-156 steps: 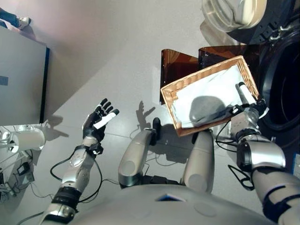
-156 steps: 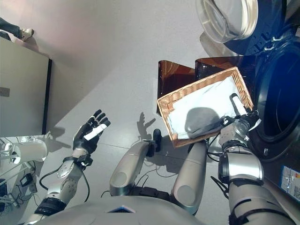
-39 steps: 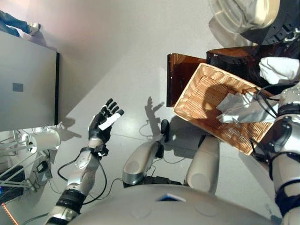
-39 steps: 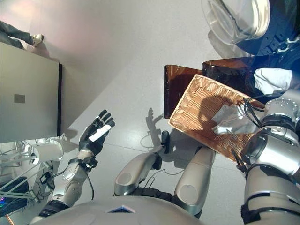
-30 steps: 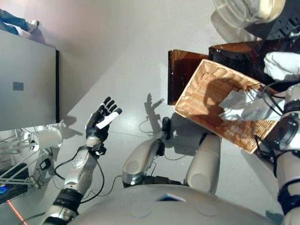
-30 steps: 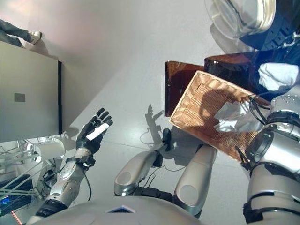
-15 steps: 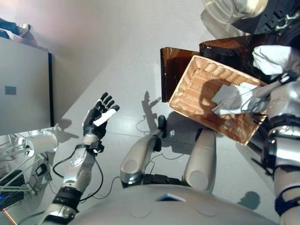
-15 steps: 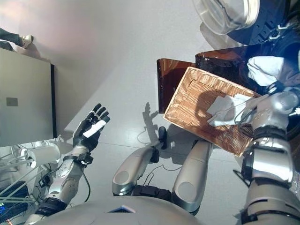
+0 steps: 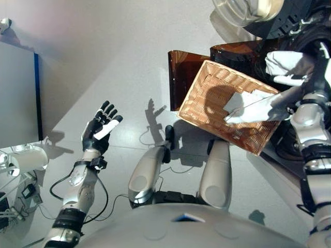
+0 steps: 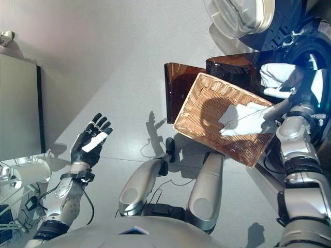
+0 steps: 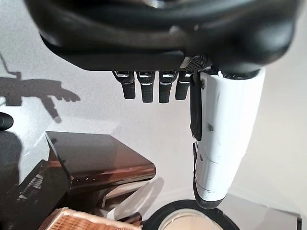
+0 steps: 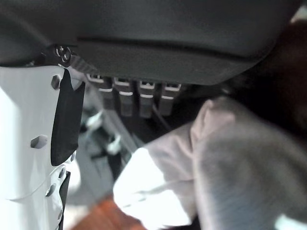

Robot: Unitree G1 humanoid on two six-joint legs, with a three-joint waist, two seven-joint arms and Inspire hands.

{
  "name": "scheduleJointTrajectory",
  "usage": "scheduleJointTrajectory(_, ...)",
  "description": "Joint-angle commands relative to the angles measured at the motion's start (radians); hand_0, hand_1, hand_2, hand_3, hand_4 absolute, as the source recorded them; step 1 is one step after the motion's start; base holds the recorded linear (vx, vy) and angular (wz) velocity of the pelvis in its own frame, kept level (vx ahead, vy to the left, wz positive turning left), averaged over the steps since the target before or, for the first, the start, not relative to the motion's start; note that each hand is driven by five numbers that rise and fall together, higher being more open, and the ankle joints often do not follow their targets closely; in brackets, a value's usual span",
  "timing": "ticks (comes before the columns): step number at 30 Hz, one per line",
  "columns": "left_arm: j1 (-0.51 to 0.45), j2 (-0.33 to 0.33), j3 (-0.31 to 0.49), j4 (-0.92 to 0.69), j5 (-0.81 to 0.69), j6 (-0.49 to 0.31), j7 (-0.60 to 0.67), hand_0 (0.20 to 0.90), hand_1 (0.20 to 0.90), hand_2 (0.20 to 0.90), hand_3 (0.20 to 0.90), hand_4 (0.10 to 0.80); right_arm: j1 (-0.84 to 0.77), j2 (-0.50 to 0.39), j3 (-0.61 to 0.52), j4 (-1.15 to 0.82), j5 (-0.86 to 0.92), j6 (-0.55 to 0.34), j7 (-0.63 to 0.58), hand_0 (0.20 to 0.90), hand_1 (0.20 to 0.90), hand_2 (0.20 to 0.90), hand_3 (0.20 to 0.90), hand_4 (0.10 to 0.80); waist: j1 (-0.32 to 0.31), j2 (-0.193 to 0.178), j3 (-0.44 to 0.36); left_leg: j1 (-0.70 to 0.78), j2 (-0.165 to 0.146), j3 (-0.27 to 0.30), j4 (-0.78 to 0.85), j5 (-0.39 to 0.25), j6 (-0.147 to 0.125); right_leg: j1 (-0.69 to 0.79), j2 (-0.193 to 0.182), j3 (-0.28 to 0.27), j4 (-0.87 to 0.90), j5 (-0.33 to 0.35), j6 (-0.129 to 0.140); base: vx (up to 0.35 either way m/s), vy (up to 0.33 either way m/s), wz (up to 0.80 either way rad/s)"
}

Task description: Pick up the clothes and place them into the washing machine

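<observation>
A wicker basket sits tilted in front of me, against the brown bins. One white cloth drapes over its right rim. A second white cloth lies bunched in the dark mouth of the washing machine. My right hand is raised at that mouth, right beside the bunched cloth. In the right wrist view its fingers are straight and the cloth lies just past them, not gripped. My left hand is held up open over the floor at the left, holding nothing.
Two brown translucent bins stand behind the basket. The machine's round door hangs open at the top right. A grey cabinet stands at the left, with a white canister below it.
The camera has shifted. My right hand has risen from the basket's rim to the machine's mouth. The left hand stays raised and open.
</observation>
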Motion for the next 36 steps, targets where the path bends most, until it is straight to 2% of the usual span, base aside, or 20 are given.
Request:
scheduleJointTrajectory(1, 0.091, 0.081, 0.07, -0.056, 0.004, -0.095, -0.019, 0.9, 0.9, 0.9, 0.9, 0.8, -0.037, -0.148, 0.106, 0.028, -0.238, 0.021, -0.033, 0.9, 0.9, 0.9, 0.9, 0.8, -0.006, -0.021, -0.098, -0.103, 0.001, 0.012, 0.036, 0.02, -0.02, -0.013, 0.025, -0.018, -0.016, 0.024, -0.027, 0.0, 0.0, 0.0)
scheduleJointTrajectory(4, 0.095, 0.082, 0.064, -0.062, 0.012, -0.097, -0.031, 0.9, 0.9, 0.9, 0.9, 0.8, -0.046, -0.177, 0.204, 0.067, -0.404, 0.052, -0.028, 0.9, 0.9, 0.9, 0.9, 0.8, -0.009, -0.016, -0.089, -0.107, 0.002, 0.014, 0.045, 0.016, -0.02, -0.017, 0.026, -0.017, -0.011, 0.022, -0.026, 0.0, 0.0, 0.0)
scheduleJointTrajectory(5, 0.085, 0.087, 0.047, -0.061, 0.016, -0.101, -0.033, 0.9, 0.9, 0.9, 0.9, 0.8, -0.06, -0.166, 0.268, 0.122, -0.485, 0.071, -0.032, 0.9, 0.9, 0.9, 0.9, 0.8, -0.006, -0.016, -0.085, -0.107, 0.002, 0.012, 0.045, 0.017, -0.02, -0.016, 0.027, -0.018, -0.012, 0.023, -0.024, 0.0, 0.0, 0.0)
scheduleJointTrajectory(11, 0.068, 0.094, 0.024, -0.059, 0.019, -0.105, -0.03, 0.9, 0.9, 0.9, 0.9, 0.8, -0.076, -0.147, 0.425, 0.129, -0.654, 0.088, -0.018, 0.9, 0.9, 0.9, 0.9, 0.8, -0.011, -0.025, -0.075, -0.101, 0.006, 0.01, 0.048, 0.014, -0.023, -0.006, 0.028, -0.019, -0.019, 0.022, -0.022, 0.0, 0.0, 0.0)
scheduleJointTrajectory(23, 0.056, 0.092, 0.011, -0.058, 0.023, -0.115, -0.004, 0.9, 0.9, 0.9, 0.9, 0.8, -0.07, -0.125, 0.473, 0.088, -0.671, 0.077, -0.021, 0.9, 0.9, 0.9, 0.9, 0.8, -0.016, -0.04, -0.057, -0.115, 0.017, 0.017, 0.106, -0.017, -0.024, -0.011, 0.033, -0.014, 0.009, 0.011, -0.026, 0.0, 0.0, 0.0)
scheduleJointTrajectory(31, 0.068, 0.101, 0.032, -0.076, 0.021, -0.116, 0.005, 0.9, 0.9, 0.9, 0.9, 0.8, -0.045, -0.14, 0.486, 0.033, -0.679, 0.059, 0.007, 0.9, 0.9, 0.9, 0.9, 0.8, -0.023, -0.077, -0.041, -0.179, 0.046, 0.024, 0.276, -0.092, -0.023, -0.053, 0.042, 0.001, 0.135, -0.04, -0.043, 0.001, -0.013, -0.04)
scheduleJointTrajectory(36, 0.086, 0.116, 0.037, -0.093, 0.018, -0.112, 0.001, 0.9, 0.9, 0.9, 0.9, 0.8, -0.057, -0.114, 0.491, 0.107, -0.681, 0.08, 0.015, 0.9, 0.9, 0.9, 0.9, 0.8, -0.02, -0.086, -0.042, -0.204, 0.062, 0.024, 0.348, -0.129, -0.024, -0.071, 0.04, -0.001, 0.188, -0.071, -0.051, 0.003, -0.004, 0.01)
